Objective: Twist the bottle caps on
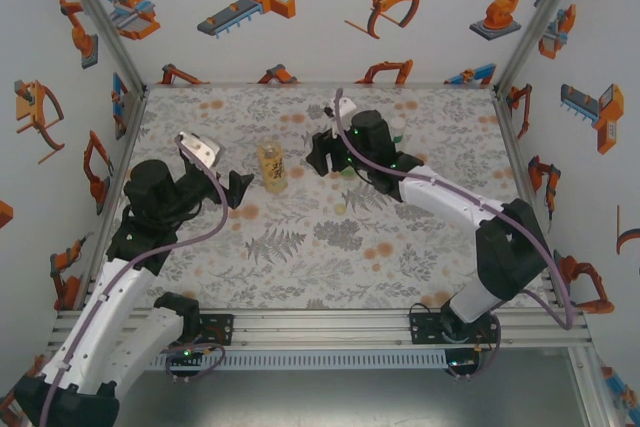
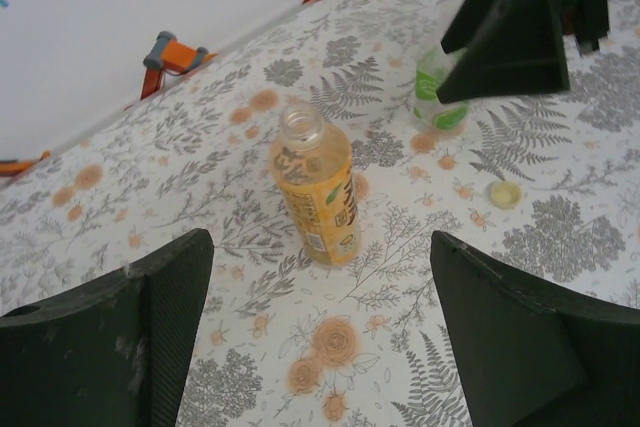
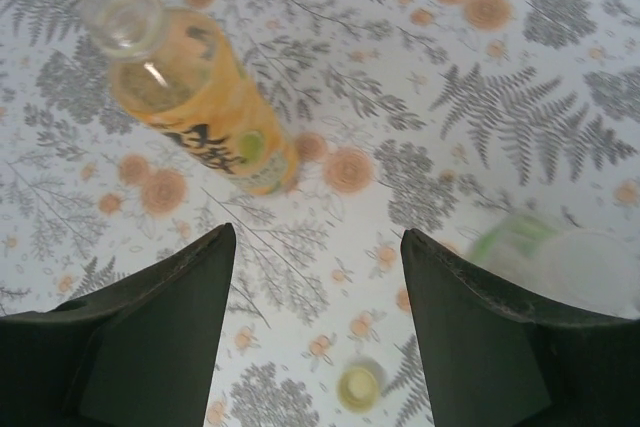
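jaws of left gripper (image 2: 320, 252) apart, amber bottle (image 2: 318, 192) ahead between them, uncapped

Left arm (image 1: 105, 307) at lower left and right arm (image 1: 455, 207) at right share white link shells, black joint housings and a lilac cable (image 1: 570, 297) looped alongside. Black base plates (image 1: 205, 327) sit near the bottom edge. Green lights (image 1: 392, 159) dot the right arm's wrist. Left gripper (image 2: 320, 247) and right gripper (image 3: 318, 237) have matte black, wedge-shaped jaws, faintly scuffed.
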Controlling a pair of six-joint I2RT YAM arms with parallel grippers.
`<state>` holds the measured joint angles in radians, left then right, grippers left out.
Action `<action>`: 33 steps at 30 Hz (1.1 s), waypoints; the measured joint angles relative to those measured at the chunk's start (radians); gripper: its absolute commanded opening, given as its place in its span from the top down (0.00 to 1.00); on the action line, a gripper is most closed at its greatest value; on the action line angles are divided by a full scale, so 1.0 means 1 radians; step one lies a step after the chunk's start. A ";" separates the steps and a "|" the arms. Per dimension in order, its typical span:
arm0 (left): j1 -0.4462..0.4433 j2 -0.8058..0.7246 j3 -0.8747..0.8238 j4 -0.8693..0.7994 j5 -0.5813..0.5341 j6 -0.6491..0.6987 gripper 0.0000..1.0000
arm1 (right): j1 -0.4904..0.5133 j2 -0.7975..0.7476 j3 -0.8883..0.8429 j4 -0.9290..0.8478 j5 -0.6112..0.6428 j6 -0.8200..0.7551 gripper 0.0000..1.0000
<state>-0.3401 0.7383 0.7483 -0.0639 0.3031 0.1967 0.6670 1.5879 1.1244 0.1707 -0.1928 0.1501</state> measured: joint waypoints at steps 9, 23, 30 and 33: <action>0.048 0.064 0.058 -0.043 -0.031 -0.150 0.16 | 0.139 0.069 -0.028 0.220 0.100 0.025 0.30; 0.053 0.066 0.043 -0.007 0.046 -0.191 0.15 | 0.168 0.303 0.079 0.405 0.139 0.075 0.23; 0.053 0.072 0.043 0.005 0.072 -0.191 0.15 | 0.172 0.406 0.162 0.447 0.150 0.075 0.24; 0.053 0.083 0.043 0.005 0.088 -0.191 0.15 | 0.172 0.437 0.183 0.448 0.159 0.074 0.26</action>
<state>-0.2871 0.8211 0.7918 -0.0593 0.3908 0.0055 0.8394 2.0251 1.3071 0.6189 -0.0338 0.2245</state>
